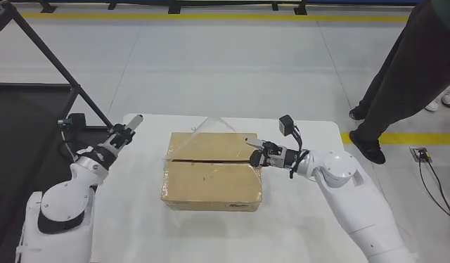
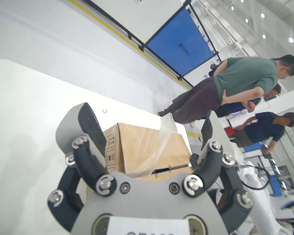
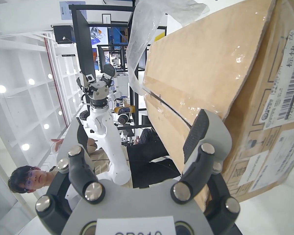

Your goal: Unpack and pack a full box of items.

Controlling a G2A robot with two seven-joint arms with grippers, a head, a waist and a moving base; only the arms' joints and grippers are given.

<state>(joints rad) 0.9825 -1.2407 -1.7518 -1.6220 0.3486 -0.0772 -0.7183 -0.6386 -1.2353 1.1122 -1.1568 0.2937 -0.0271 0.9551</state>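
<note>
The cardboard box (image 1: 213,170) has its flaps shut, so whatever is inside is hidden. In the left wrist view the left pincer (image 2: 148,112) covers the box's lower part. In the right wrist view the picture's edge cuts off its labelled end.

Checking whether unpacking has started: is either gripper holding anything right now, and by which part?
Nothing is held. The left gripper is open, apart from the cardboard box; the right gripper is open at the end of its top seam.
</note>
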